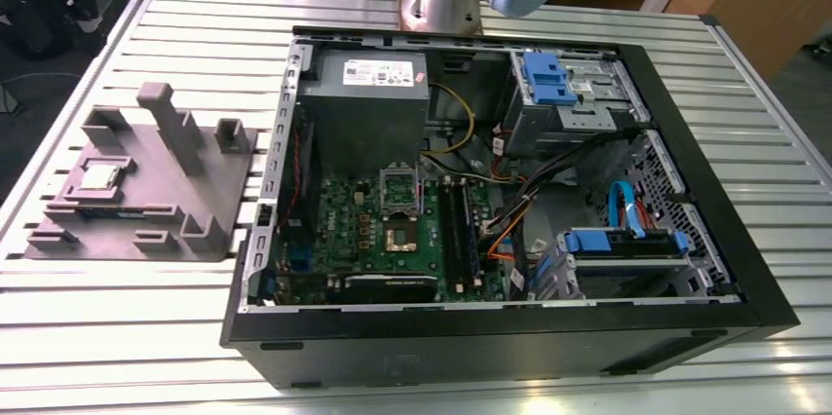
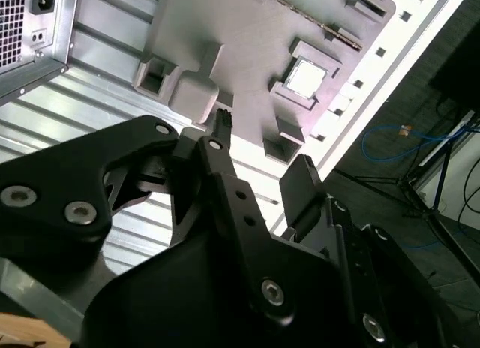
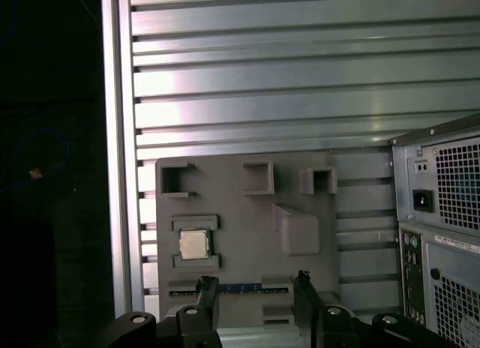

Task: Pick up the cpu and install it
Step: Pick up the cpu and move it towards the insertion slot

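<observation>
Slatted metal table [image 3: 300, 100]; cpu [image 3: 193, 244] flat in grey fixture [image 3: 240, 213], metal top upward

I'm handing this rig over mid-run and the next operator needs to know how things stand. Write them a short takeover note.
Gripper: open, holding nothing, clear of the grey fixture tray and facing it.
Cpu: lying in its pocket on that tray, to the exterior view's left of the open computer case; untouched.
Socket on the green motherboard: dark centre, no chip in it.
Done: nothing yet.
Left: pick-up and install.
</observation>
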`<state>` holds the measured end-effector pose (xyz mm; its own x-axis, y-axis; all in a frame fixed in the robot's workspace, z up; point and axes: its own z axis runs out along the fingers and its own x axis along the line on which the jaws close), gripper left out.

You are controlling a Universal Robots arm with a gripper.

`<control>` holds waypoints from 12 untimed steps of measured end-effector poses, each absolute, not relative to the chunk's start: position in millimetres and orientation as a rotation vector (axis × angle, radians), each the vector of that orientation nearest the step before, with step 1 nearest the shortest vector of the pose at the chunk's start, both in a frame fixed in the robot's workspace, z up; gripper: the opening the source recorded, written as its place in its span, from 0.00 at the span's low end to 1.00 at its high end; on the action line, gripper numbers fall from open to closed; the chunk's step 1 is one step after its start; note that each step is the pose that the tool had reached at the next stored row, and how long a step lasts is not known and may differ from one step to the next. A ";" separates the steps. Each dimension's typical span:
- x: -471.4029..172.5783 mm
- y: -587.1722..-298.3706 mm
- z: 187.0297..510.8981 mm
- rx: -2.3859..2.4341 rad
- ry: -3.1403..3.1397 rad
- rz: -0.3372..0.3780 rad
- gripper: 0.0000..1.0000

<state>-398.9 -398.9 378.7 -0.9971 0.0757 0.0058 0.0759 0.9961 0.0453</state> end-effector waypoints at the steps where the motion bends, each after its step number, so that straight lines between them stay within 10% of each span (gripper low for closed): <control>1: -399.3 -398.9 378.3 -0.115 -3.134 -0.071 0.53; 12: -407.4 -398.9 374.1 -0.017 -3.130 -0.070 0.53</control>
<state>-407.4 -398.9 374.1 -0.9999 0.0104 0.0111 0.0109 0.9989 0.0446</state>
